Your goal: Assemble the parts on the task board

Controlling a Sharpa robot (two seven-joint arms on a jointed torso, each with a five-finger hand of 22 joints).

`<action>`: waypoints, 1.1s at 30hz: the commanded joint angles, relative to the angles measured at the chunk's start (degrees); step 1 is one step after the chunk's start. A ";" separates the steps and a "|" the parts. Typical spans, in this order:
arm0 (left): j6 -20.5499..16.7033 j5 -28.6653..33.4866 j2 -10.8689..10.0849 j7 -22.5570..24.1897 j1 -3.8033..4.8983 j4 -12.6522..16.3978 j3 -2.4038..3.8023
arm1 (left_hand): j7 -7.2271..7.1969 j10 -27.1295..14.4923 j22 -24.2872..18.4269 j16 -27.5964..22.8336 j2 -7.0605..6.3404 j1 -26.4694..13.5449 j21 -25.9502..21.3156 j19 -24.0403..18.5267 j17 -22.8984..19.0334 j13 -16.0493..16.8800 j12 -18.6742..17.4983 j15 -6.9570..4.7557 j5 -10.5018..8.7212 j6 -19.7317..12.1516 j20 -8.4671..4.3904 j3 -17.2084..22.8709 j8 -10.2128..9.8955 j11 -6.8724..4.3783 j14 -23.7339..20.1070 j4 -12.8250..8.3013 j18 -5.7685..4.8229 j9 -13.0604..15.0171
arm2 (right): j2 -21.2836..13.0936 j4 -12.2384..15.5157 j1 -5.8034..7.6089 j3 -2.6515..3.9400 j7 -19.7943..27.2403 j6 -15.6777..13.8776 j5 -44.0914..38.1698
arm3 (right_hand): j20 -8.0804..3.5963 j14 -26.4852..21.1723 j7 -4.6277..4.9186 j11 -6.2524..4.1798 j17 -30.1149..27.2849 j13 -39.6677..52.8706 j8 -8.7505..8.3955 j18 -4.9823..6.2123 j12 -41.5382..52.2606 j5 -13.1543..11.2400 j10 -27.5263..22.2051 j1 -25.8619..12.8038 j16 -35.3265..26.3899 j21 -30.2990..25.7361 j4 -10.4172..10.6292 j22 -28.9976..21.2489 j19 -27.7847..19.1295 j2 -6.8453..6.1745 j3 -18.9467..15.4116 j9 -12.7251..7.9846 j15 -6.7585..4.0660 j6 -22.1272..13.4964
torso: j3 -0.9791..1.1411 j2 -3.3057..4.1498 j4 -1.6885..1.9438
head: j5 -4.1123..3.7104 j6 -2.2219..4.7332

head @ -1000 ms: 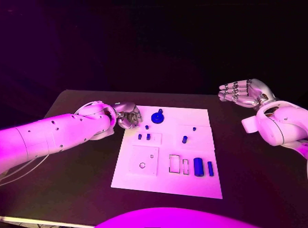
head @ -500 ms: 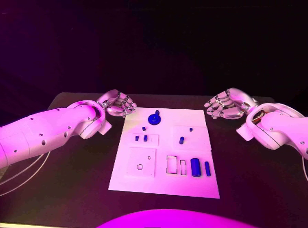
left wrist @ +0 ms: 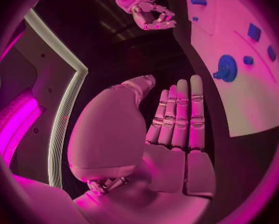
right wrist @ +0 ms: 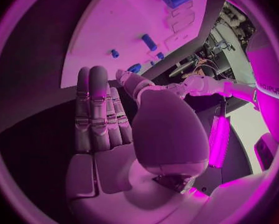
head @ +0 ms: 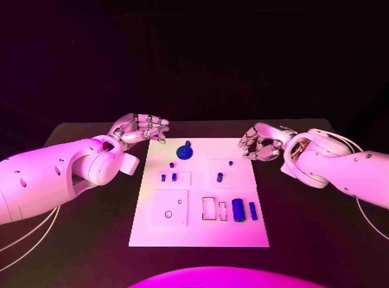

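**A:** Where do the parts sit, taking the flat white rectangular task board (head: 199, 225) as the landmark?

**B:** All of them are on it. The round blue knob-like part with a stem (head: 186, 152) stands near the board's far edge, toward its left corner. Two small blue pegs (head: 167, 177) stand in a raised square just nearer than that knob. A single small blue peg (head: 219, 176) is near the board's middle, and a wide blue cylinder (head: 238, 209) with a slimmer blue bar (head: 253, 210) beside it lies toward the right of the near half, next to two rectangular slots.

**A:** And the hands?

**B:** The silver left hand (head: 141, 128) hovers just off the board's far left corner, apart from it. In its wrist view the fingers (left wrist: 178, 115) lie straight, side by side, holding nothing. The silver right hand (head: 261, 141) hangs at the board's far right corner, fingers (right wrist: 97, 109) bent, curling toward the thumb, touching nothing.

**A:** So how should the step go?

**B:** I'd judge this as an approach, no part yet picked. The left hand is nearest the knob. It should come down over the stem, part thumb from fingers first, and pinch low enough that the piece doesn't tip. The right hand should stay clear of the pegs.
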 commanded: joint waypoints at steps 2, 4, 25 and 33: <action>4.06 5.97 -0.04 3.94 -0.06 1.38 0.05 | -0.55 1.46 -8.84 -11.61 1.19 1.66 -12.07 -1.65 -3.57 -2.85 -3.48 1.51 0.19 0.57 2.87 -2.42 -1.09 0.78 0.26 1.41 0.71 -1.21 | 1.46 -0.60 -0.69 0.00 -4.00 0.90 -8.13 | 0.16 1.15 -0.20 0.00 8.96 0.16 -0.33 0.59 0.13 0.02 -0.77 -0.59 11.57 2.05 0.76 1.83 1.18 -0.28 0.22 0.52 0.00 -0.01 | 0.10 0.06 0.03 | -0.62 0.12; 4.34 6.24 -0.03 4.15 -0.07 1.70 0.04 | -0.47 2.45 -12.55 -16.01 1.45 2.30 -16.90 -1.93 -4.68 -3.75 -4.80 2.04 0.23 1.24 3.73 -2.89 -1.48 1.07 0.02 2.02 0.79 -1.77 | 2.15 -0.99 -1.04 -0.01 -4.38 0.95 -8.89 | 0.12 2.55 -0.22 0.01 17.69 0.16 -0.34 0.63 0.14 0.02 -0.84 -0.58 20.78 3.36 0.97 2.84 2.25 -0.30 0.54 0.78 0.14 0.06 | 0.15 0.06 0.02 | -0.69 0.12; 4.15 6.39 0.15 4.53 -0.13 2.81 0.02 | 1.56 3.74 -17.46 -22.22 2.04 3.43 -22.62 -0.33 -6.46 -4.33 -6.38 2.53 0.30 2.70 4.48 -2.37 -1.95 1.06 -0.07 2.12 0.85 -2.68 | 6.91 -3.50 -2.92 -0.07 -7.34 4.11 -12.69 | 0.55 3.13 -0.29 -0.06 35.17 0.12 0.07 -1.30 0.34 -0.01 -0.31 -0.61 39.46 17.22 2.01 18.83 7.92 -0.48 3.97 2.45 0.17 0.61 | 0.11 0.08 0.09 | -0.36 -0.16; 4.04 6.39 0.11 4.70 -0.13 3.04 0.01 | 1.74 3.86 -17.66 -22.36 2.12 3.56 -22.80 -0.11 -6.46 -4.30 -6.33 2.54 0.32 2.85 4.46 -2.21 -1.95 1.13 0.18 2.07 0.85 -2.72 | 7.87 -4.61 -3.34 -0.12 -7.91 5.40 -13.40 | 0.53 3.09 -0.43 -0.16 35.50 0.11 0.25 -1.34 0.36 0.01 -0.02 -0.59 39.94 17.69 2.11 19.40 7.97 -0.31 4.41 2.66 0.07 0.85 | 0.13 0.13 0.15 | -0.20 -0.25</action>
